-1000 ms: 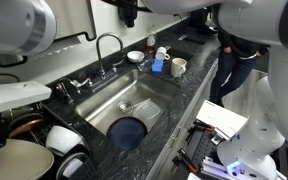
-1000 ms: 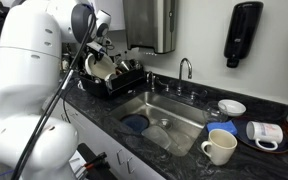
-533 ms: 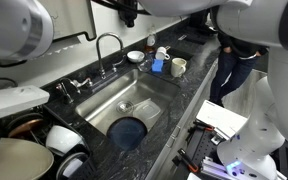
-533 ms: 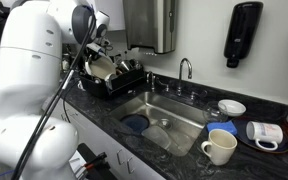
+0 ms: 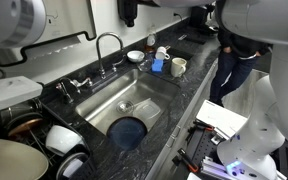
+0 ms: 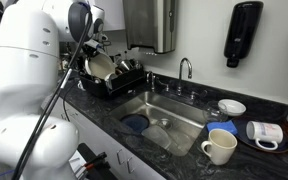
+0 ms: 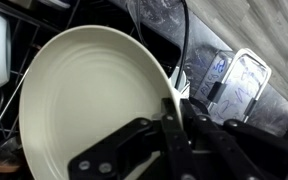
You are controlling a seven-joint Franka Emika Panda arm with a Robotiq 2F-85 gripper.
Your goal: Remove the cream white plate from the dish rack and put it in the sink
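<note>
The cream white plate [image 7: 84, 100] stands on edge in the black dish rack [image 6: 122, 82] and fills most of the wrist view. My gripper [image 7: 179, 103] is shut on its right rim, with one finger [image 7: 170, 110] on the plate's face and the other behind it. In an exterior view the plate [image 6: 101, 67] leans in the rack under the gripper [image 6: 98, 50]. It also shows at the bottom left corner, the plate [image 5: 14, 160]. The steel sink [image 5: 104, 100] lies beside the rack, with a blue plate [image 5: 130, 131] on its floor.
A faucet [image 6: 185, 70] stands behind the sink [image 6: 179, 105]. A white mug [image 6: 220, 147], a blue item [image 6: 224, 128], a small bowl [image 6: 231, 107] and a tipped mug [image 6: 264, 132] sit on the dark counter. Other dishes [image 5: 66, 140] stand in the rack. A person [image 5: 234, 60] stands nearby.
The jaws have closed from wide apart onto the plate's rim. The plate has shifted slightly in the rack.
</note>
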